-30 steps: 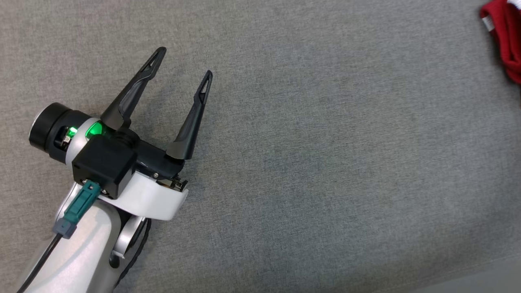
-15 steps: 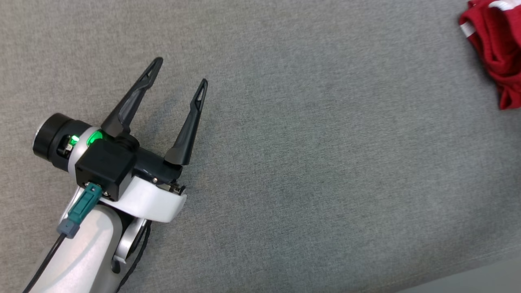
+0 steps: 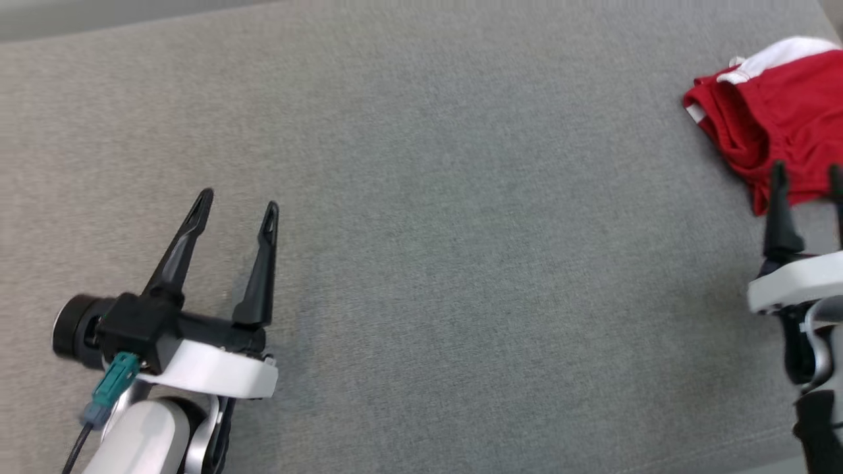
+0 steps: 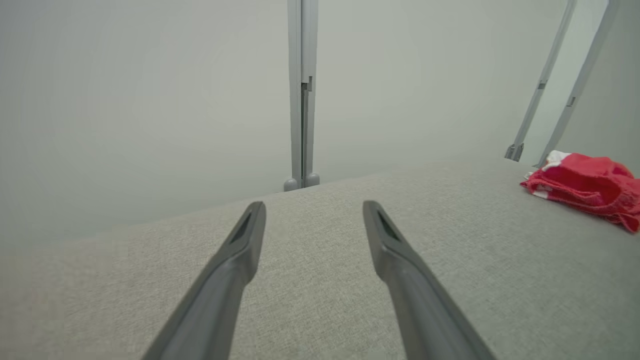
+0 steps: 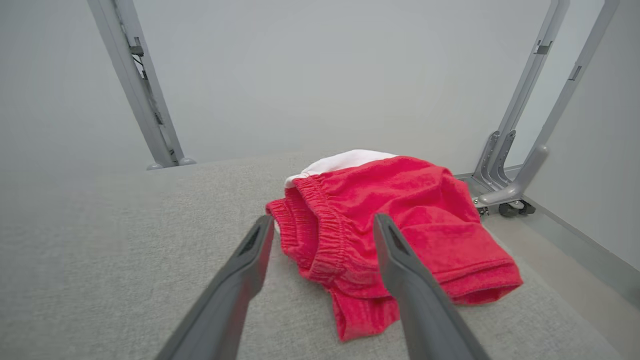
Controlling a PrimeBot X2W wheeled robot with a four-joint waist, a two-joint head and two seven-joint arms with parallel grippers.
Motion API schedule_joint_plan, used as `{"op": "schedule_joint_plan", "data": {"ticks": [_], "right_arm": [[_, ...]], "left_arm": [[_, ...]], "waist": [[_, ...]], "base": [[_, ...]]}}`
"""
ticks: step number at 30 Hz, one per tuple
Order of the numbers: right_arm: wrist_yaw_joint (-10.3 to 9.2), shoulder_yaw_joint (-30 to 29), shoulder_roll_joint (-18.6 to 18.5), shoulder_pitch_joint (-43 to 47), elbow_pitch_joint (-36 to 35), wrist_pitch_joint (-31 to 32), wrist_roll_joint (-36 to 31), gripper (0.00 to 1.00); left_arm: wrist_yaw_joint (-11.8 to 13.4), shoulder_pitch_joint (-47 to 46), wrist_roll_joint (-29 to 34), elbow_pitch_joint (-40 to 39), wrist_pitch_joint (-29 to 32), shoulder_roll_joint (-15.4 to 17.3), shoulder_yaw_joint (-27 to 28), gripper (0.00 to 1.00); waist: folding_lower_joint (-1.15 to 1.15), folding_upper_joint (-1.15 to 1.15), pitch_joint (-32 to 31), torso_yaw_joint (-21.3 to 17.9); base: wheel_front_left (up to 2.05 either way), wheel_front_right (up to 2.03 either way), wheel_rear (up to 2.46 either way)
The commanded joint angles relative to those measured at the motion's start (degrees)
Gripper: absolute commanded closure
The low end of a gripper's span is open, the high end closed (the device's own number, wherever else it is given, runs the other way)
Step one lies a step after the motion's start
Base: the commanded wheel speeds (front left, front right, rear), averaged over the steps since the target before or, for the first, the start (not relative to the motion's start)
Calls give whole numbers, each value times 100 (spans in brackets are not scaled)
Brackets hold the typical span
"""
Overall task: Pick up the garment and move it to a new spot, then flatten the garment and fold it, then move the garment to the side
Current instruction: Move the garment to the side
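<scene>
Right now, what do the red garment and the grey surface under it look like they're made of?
Red garment: soft knit or terry-like cloth, possibly a cotton blend; matte with a fuzzy nap, a gathered elastic waistband and a white trim.
Grey surface: woven, upholstery-type fabric, matte; a fine heathered weave shows. The padding beneath cannot be told.

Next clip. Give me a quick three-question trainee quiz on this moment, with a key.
1. What colour is the band on the red garment?
2. True or false: the right gripper is shut on the garment.
3. On the grey surface, the garment lies: A) just ahead of the right gripper; B) at the middle; C) at the near left corner.
Key: 1 white; 2 false, its jaws stand open; 3 A.
</scene>
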Motion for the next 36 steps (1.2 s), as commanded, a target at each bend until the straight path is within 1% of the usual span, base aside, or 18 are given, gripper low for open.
{"op": "schedule_joint_plan", "data": {"ticks": [1, 4, 7, 8, 12, 16, 20, 22, 26, 30, 33, 36], "right_arm": [[0, 26, 96, 207, -303, 24, -93, 0], [1, 74, 364, 558, -917, 166, -230, 0], [0, 110, 520, 899, -1468, 356, -351, 0], [0, 110, 520, 899, -1468, 356, -351, 0], [0, 185, 632, 1235, -2014, 590, -449, 0], [0, 287, 686, 1515, -2347, 806, -499, 0], [0, 371, 724, 1748, -2597, 945, -534, 0], [0, 423, 742, 1857, -2702, 970, -569, 0], [1, 547, 756, 2113, -2838, 1014, -619, 0], [1, 598, 769, 2397, -2910, 1022, -660, 0], [1, 637, 781, 2615, -2909, 1068, -607, 0], [1, 623, 794, 2794, -2901, 1089, -585, 0]], "left_arm": [[84, 160, -79, 44, -71, -20, 88, 0], [209, 375, -239, 118, -188, -94, 247, 0], [318, 580, -418, 182, -302, -200, 427, 0], [318, 580, -418, 182, -302, -200, 427, 0], [424, 780, -588, 317, -442, -241, 733, 0], [408, 941, -707, 475, -543, -240, 1026, 0], [338, 1099, -756, 535, -565, -194, 1198, 0], [263, 1198, -770, 571, -576, -153, 1245, 0], [0, 1365, -801, 670, -581, -20, 1232, 0], [-184, 1557, -839, 741, -582, 61, 1177, 0], [-209, 1758, -830, 808, -573, 119, 1154, 0], [-173, 1960, -780, 800, -539, 144, 1098, 0]], "waist": [[0, 0, -277, 258], [0, 0, -467, 495], [0, 0, -648, 735], [0, 0, -648, 735], [0, 0, -854, 999], [0, 0, -1033, 1173], [0, 0, -1185, 1260], [0, 0, -1274, 1267], [0, 0, -1458, 1230], [0, 0, -1662, 1156], [0, 0, -1865, 1073], [0, 0, -2029, 1009]], "base": [[0, 0, 0], [0, 0, 0], [0, 0, 0], [0, 0, 0], [0, 0, 0], [0, 0, 0], [0, 0, 0], [0, 0, 0], [0, 0, 0], [0, 0, 0], [0, 0, 0], [0, 0, 0]]}}
